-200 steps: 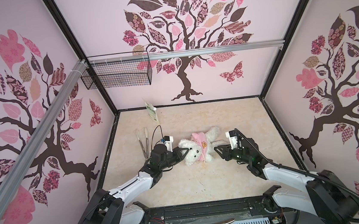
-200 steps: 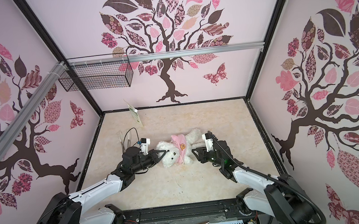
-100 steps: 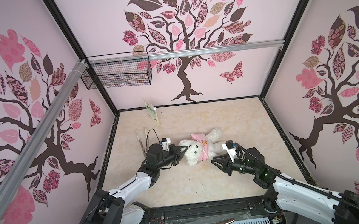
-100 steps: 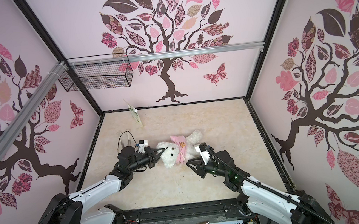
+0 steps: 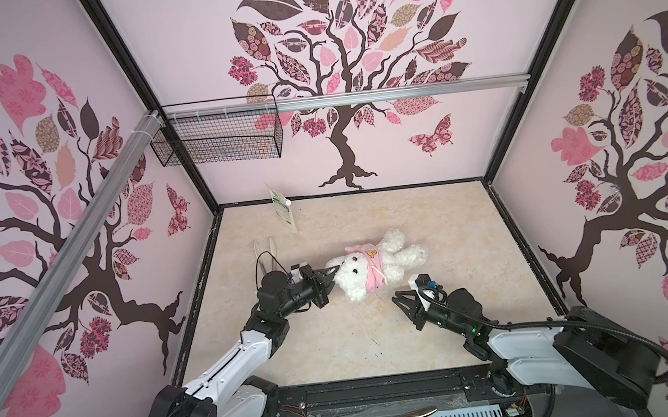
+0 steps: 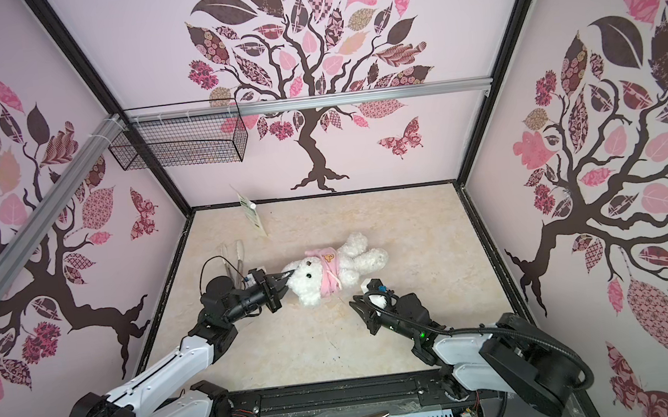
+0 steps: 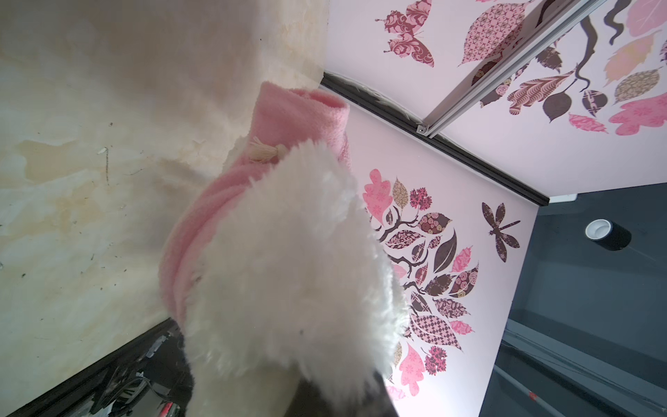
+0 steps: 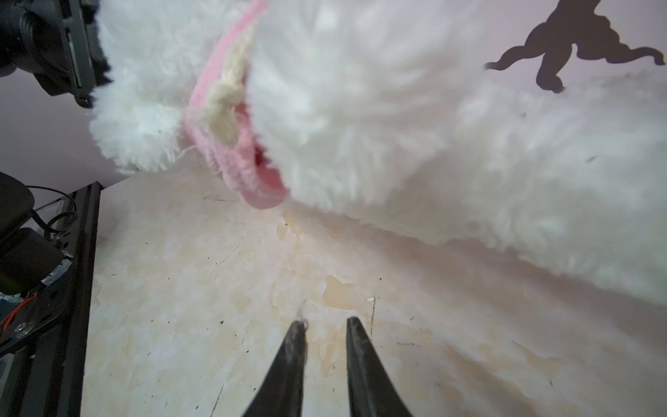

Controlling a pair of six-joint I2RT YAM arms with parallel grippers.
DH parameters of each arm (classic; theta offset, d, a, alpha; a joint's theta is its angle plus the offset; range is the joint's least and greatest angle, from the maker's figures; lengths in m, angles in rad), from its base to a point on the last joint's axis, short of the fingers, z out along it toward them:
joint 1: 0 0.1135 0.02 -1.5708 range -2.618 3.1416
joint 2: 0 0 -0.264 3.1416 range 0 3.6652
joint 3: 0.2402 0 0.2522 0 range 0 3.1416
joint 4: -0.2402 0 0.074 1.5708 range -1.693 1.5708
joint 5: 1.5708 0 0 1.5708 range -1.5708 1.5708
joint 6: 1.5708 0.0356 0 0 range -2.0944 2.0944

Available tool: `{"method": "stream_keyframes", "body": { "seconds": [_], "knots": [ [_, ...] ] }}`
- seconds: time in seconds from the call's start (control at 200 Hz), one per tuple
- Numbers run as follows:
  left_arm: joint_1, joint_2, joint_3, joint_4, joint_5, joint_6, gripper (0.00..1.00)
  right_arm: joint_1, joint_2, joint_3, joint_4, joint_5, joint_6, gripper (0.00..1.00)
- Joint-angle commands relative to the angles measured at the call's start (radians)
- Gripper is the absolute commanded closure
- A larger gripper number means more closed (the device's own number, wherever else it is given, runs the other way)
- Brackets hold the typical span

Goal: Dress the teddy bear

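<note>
Bear: the teddy bear [image 5: 402, 258] is held up by its head, face up, over the middle of the desk [image 5: 337, 343], head toward the left arm and legs pointing away from it.
Hoodie: the pink hoodie [image 5: 374, 274] is bunched around the neck and chest, patch side up. The belly and legs are bare, so the dressing looks only partly done. I cannot tell whether the arms are through the sleeves.
Left gripper: the left gripper [image 5: 332, 277] is raised at the bear's head, its fingers pinched tight on the fur by an ear. This probably anchors the toy so the cloth can be pulled against it.
Right gripper: the right gripper [image 5: 397, 297] sits a hand's width above the desk beside the bear's lower body, not touching it. Its fingers [image 8: 297, 337] stand narrowly apart with nothing between them.
Hem: in the right wrist view the hoodie's edge [image 8: 252, 180] gapes a little beside a knotted cord [image 8: 222, 104], facing the empty fingers, so it is a likely next place to grip.
Risk: a hard pull toward the legs could slip the ear from the pinch.
</note>
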Motion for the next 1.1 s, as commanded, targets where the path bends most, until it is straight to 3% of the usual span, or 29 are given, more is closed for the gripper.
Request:
{"method": "stream_keyframes", "body": {
  "seconds": [0.0,0.35,0.78,1.0,1.095],
  "knots": [
    [-0.007,-0.032,-0.019,0.006,-0.035,-0.045,1.00,0.049,0.094,0.063,0.224,0.061,-0.073,0.77],
    [-0.016,-0.039,-0.035,0.024,-0.030,-0.045,1.00,0.070,0.326,0.158,0.448,0.123,-0.078,0.80],
    [-0.027,-0.046,-0.042,0.022,-0.036,-0.040,1.00,0.071,0.462,0.216,0.600,0.094,-0.069,0.80],
    [-0.027,-0.059,-0.047,0.017,-0.050,-0.043,1.00,0.070,0.460,0.206,0.611,0.142,-0.084,1.00],
    [-0.022,-0.059,-0.049,0.017,-0.061,-0.042,1.00,0.070,0.439,0.174,0.610,0.189,-0.091,1.00]
  ]
}}
